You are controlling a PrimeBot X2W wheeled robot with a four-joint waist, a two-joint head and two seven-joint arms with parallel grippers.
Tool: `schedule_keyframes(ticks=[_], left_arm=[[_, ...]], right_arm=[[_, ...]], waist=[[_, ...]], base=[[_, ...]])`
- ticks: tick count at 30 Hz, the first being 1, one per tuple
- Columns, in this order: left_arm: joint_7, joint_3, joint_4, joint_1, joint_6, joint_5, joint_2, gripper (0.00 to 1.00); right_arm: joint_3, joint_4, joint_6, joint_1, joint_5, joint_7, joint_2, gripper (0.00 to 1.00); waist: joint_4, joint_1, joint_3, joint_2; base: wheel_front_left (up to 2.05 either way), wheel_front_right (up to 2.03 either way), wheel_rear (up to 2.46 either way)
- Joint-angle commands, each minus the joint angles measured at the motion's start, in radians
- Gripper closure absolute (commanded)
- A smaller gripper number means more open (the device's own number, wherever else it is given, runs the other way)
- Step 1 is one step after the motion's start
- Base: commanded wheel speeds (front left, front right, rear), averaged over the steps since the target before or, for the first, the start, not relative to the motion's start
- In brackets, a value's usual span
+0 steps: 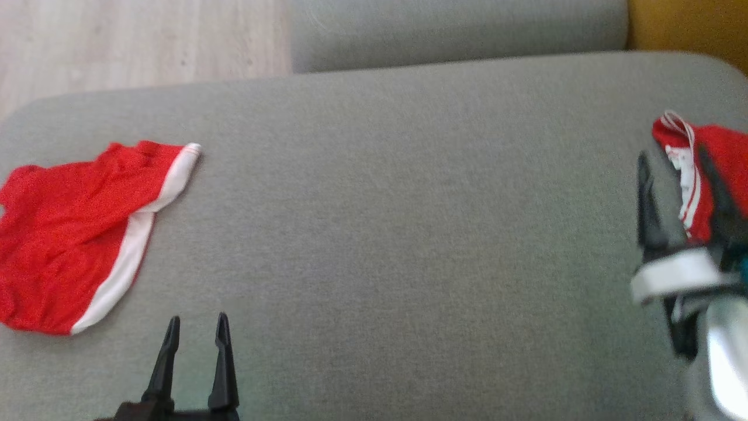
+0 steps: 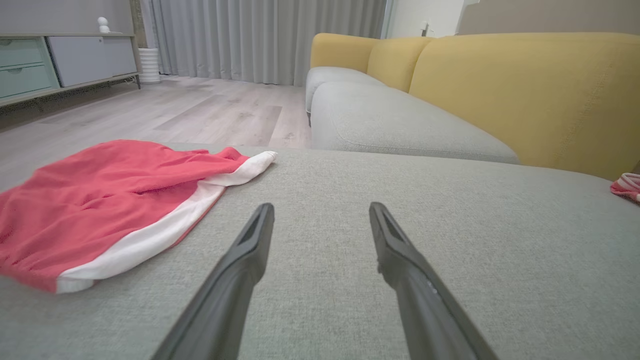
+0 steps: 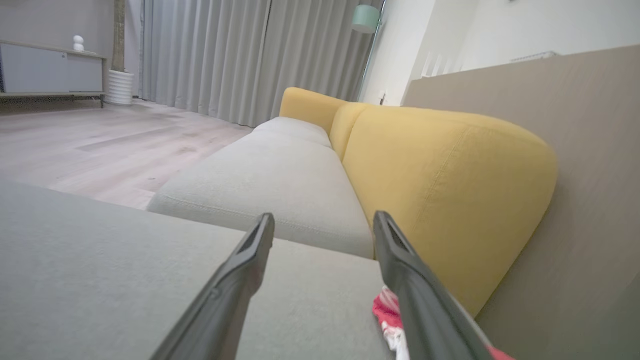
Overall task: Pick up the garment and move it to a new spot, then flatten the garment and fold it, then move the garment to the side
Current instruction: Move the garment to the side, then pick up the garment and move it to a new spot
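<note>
So on the far left there's a red mesh pair of shorts with a white side stripe, lying spread out and fairly flat on the big grey fabric seat cushion. It's loosely laid rather than neatly squared, with a few wrinkles near the waistband end. My guess is it sits out there so the middle of the cushion is free for working.

The left end effector is low at the front edge, just right of the shorts and apart from them. Its fingers are spread and released, with nothing between them. In the left wrist view it points across bare cushion and the shorts are off to its left, so it looks parked rather than reaching.

The middle of the cushion has nothing on it.

Over at the right edge is the right end effector, also released with the jaws wide apart. Right at it is a crumpled red garment with thin white stripes, bunched in a heap. In the head view the heap shows between and behind the two fingers. In the right wrist view it sits low beside the right-hand finger, not in the gap, so I'd say nothing is gripped. Whether a finger touches the cloth, I can't tell; that side is blurry.

I reckon this heap is the piece to handle, since it hasn't been flattened or folded.
</note>
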Motion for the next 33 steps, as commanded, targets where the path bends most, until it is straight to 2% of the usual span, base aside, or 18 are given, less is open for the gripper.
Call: schedule_keyframes(ticks=[1, 8, 14, 20, 30, 33], left_arm=[[-0.008, 0.04, -0.027, -0.013, 0.007, -0.007, -0.004, 0.0], [-0.008, 0.052, -0.023, 0.035, 0.004, -0.013, -0.004, 0.0], [-0.008, 0.073, -0.018, 0.056, -0.002, -0.006, -0.004, 0.0], [-0.008, 0.077, -0.016, 0.058, -0.004, -0.006, -0.004, 0.0], [-0.008, 0.076, -0.018, 0.051, -0.009, 0.0, -0.004, 0.0], [-0.008, 0.077, -0.015, 0.048, -0.014, 0.005, -0.004, 0.0]], right_arm=[[0.023, -0.054, 0.007, 0.011, 0.012, -0.017, 0.008, 0.0], [0.024, -0.123, 0.007, 0.235, 0.03, -0.052, 0.084, 0.0], [0.024, -0.122, 0.007, 0.339, 0.048, -0.057, 0.108, 0.0], [0.061, -0.114, 0.007, 0.368, 0.109, -0.057, 0.11, 0.0], [0.072, -0.112, 0.007, 0.367, 0.13, -0.057, 0.11, 0.0], [0.07, -0.122, 0.007, 0.38, 0.142, -0.057, 0.11, 0.0]], waist=[[0.035, 0.0003, -0.047, 0.0], [0.043, 0.0003, -0.09, 0.0], [0.038, 0.0003, -0.106, 0.0], [0.027, 0.0003, -0.108, 0.0], [0.036, 0.0003, -0.108, 0.0], [0.075, 0.0003, -0.112, 0.0]], base=[[0.0, 0.0, 0.0], [0.0, 0.0, 0.0], [0.0, 0.0, 0.0], [0.0, 0.0, 0.0], [0.0, 0.0, 0.0], [0.0, 0.0, 0.0]])
